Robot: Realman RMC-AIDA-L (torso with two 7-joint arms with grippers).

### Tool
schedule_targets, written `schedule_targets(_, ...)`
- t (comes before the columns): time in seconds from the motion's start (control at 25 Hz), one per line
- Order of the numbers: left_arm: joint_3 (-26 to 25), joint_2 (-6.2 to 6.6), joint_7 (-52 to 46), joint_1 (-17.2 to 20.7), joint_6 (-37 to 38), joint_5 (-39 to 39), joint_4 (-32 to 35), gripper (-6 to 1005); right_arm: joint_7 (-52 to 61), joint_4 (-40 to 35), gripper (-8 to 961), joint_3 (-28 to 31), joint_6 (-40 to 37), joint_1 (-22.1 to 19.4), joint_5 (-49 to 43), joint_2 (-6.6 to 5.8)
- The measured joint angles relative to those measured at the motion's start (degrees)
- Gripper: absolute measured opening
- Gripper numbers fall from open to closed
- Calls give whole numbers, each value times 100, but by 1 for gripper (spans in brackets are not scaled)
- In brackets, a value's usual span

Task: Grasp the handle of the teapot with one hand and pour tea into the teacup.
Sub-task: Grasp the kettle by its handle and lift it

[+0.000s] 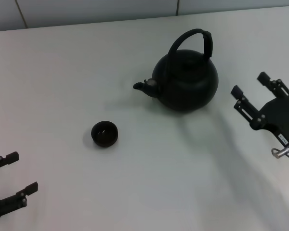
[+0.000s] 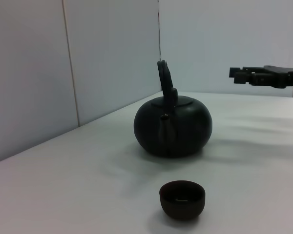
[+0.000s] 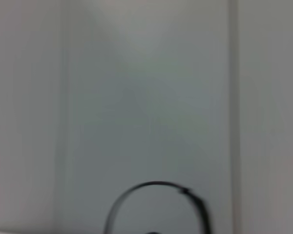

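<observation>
The matte-black teapot (image 1: 187, 81) stands upright on the white table, spout pointing left, and it also shows as the teapot (image 2: 173, 126) in the left wrist view. Its arched handle (image 1: 195, 40) rises over the lid; the handle's top (image 3: 156, 202) appears in the right wrist view. The small dark teacup (image 1: 105, 133) sits left of and nearer than the pot, seen closer as the teacup (image 2: 182, 198). My right gripper (image 1: 250, 89) hovers open to the right of the teapot, apart from it. At the lower left, my left gripper (image 1: 20, 172) rests open, holding nothing.
The white table (image 1: 62, 72) ends at a pale panelled wall (image 1: 86, 9) behind the teapot. My right gripper's fingers (image 2: 254, 76) show far off in the left wrist view.
</observation>
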Motion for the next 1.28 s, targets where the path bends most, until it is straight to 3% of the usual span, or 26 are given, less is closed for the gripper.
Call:
schedule_targets(0.4,-78,-21,-5,-6,24,-15,-2,808,14,32,721,220,256,192,96,-35)
schedule_targets(0.76,-104,-75,-14,-21,31,-17,0,808,660,-396,722,209,1407,929,77,-40)
schedule_targets(1.28,-292,-91,-16,-21,128,-23,-14,808,1212,-749,721,89,2433,1694,-259,-54)
